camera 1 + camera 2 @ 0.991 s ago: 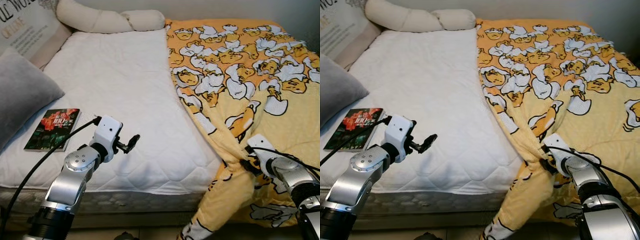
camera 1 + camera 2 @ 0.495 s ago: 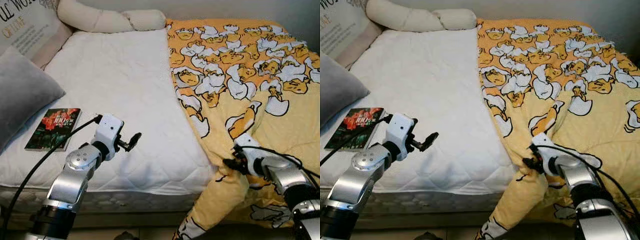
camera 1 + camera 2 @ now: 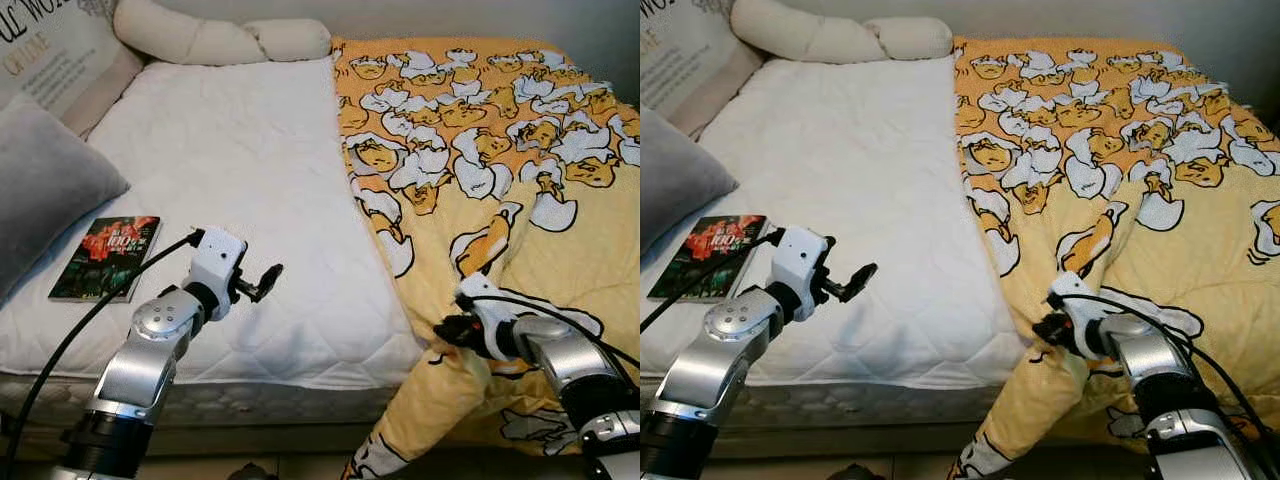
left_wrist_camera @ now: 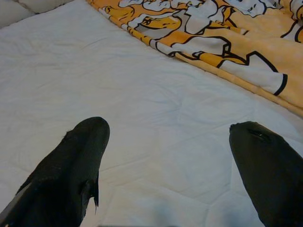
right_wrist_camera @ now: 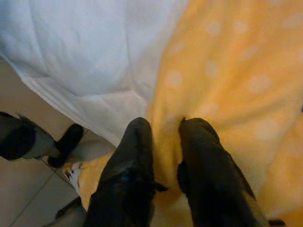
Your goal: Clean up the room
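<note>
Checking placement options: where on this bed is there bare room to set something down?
The white mattress lies bare between the book and the yellow duck blanket, up to the cream bolster. The open left gripper hovers over its front edge. The right side is blanket-covered, with the right gripper just over its edge.

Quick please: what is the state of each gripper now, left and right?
Left gripper: open, holding nothing, above the mattress.
Right gripper: slightly open, holding nothing, over the yellow blanket near the bed's edge.
</note>
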You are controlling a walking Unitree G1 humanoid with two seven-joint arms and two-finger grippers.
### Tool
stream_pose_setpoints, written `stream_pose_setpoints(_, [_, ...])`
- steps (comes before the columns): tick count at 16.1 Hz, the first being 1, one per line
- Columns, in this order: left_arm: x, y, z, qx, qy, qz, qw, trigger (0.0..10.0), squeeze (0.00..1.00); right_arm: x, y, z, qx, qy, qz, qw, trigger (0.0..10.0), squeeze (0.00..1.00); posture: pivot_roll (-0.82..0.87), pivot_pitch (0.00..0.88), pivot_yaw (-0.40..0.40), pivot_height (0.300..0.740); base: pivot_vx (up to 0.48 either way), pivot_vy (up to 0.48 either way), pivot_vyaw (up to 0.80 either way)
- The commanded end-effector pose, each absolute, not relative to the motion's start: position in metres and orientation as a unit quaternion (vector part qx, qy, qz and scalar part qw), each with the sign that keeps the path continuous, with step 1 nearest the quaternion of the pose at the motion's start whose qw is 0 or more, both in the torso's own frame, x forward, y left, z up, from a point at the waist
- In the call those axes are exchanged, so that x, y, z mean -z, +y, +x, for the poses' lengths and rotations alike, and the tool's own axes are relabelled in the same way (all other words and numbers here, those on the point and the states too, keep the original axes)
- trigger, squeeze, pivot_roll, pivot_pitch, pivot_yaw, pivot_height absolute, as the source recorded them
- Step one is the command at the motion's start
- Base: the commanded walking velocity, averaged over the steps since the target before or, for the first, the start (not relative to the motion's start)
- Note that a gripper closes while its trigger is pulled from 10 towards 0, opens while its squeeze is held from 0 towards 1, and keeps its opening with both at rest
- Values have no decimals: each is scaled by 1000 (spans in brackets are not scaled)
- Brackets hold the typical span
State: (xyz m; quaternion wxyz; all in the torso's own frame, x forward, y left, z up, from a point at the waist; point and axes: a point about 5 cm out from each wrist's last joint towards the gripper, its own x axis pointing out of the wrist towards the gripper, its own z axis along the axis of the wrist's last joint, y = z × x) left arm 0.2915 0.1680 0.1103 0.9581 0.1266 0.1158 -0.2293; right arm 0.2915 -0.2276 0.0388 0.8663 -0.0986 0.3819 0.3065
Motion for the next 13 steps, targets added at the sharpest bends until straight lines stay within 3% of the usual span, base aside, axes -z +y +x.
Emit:
stream_pose_setpoints(1, [-111, 170, 293, 224, 115, 129, 959, 10000, 0, -46, -217, 293, -331, 366, -64, 867, 0, 0, 12, 0, 15, 740, 0, 0, 0])
stream_pose_setpoints(3, [-111, 171, 293, 224, 115, 128, 959, 10000, 0, -61, -193, 296, -373, 336, 10, 865, 0, 0, 10, 0, 16, 740, 0, 0, 0])
stream_pose_setpoints(6, [-110, 169, 292, 228, 116, 128, 958, 10000, 0, -77, -148, 293, -457, 307, 55, 833, 0, 0, 6, 0, 21, 740, 0, 0, 0])
stream_pose_setpoints(7, [-110, 169, 292, 229, 117, 129, 958, 10000, 0, -80, -140, 290, -470, 305, 51, 826, 0, 0, 6, 0, 21, 740, 0, 0, 0])
stream_pose_setpoints(8, [-110, 169, 292, 230, 117, 130, 957, 10000, 0, -78, -141, 293, -450, 299, -5, 842, 0, 0, 6, 0, 21, 740, 0, 0, 0])
stream_pose_setpoints(9, [-109, 168, 290, 232, 118, 130, 957, 10000, 0, -71, -150, 298, -399, 300, -64, 864, 10000, 0, 5, 0, 18, 740, 0, 0, 0])
stream_pose_setpoints(10, [-108, 167, 289, 233, 120, 131, 956, 10000, 0, -65, -159, 301, -353, 305, -105, 878, 10000, 796, 4, 0, 19, 740, 0, 0, 0])
stream_pose_setpoints(11, [-106, 166, 287, 235, 123, 133, 955, 10000, 0, -61, -164, 303, -315, 307, -153, 885, 10000, 1000, 3, 0, 20, 740, 0, 0, 0])
stream_pose_setpoints(13, [-106, 163, 285, 246, 121, 138, 952, 10000, 0, -59, -159, 303, -280, 313, -183, 889, 10000, 1000, 18, 0, 7, 740, 0, 0, 0])
